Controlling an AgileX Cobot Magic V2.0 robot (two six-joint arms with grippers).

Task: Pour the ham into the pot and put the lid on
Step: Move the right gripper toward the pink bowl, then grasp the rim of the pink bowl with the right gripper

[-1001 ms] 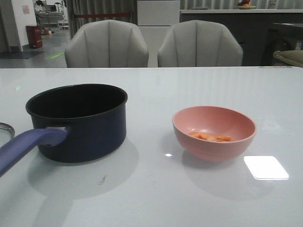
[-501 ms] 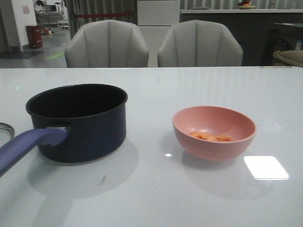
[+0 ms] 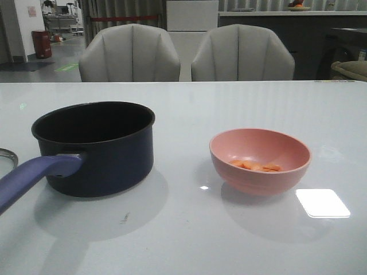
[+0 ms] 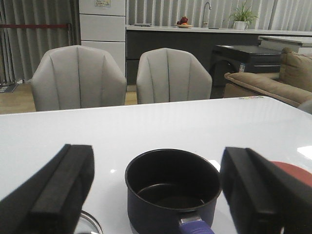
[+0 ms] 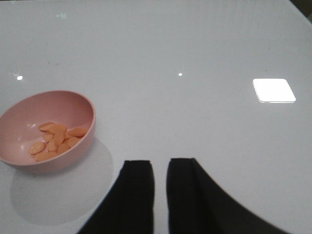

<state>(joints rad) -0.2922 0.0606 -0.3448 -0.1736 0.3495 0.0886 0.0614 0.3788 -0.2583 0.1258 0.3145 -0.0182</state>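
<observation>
We see a white desk (image 3: 189, 240) that is smooth and shiny, like glass. The pot (image 3: 97, 149) is dark and a bit shiny, with a smooth handle. The pink bowl (image 3: 261, 160) looks like matt plastic. The two chairs (image 3: 129, 54) look like soft cloth.

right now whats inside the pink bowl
A handful of small flat orange ham pieces lie on the pink bowl's floor. Whatever is beneath the overlapping pieces is covered.
</observation>
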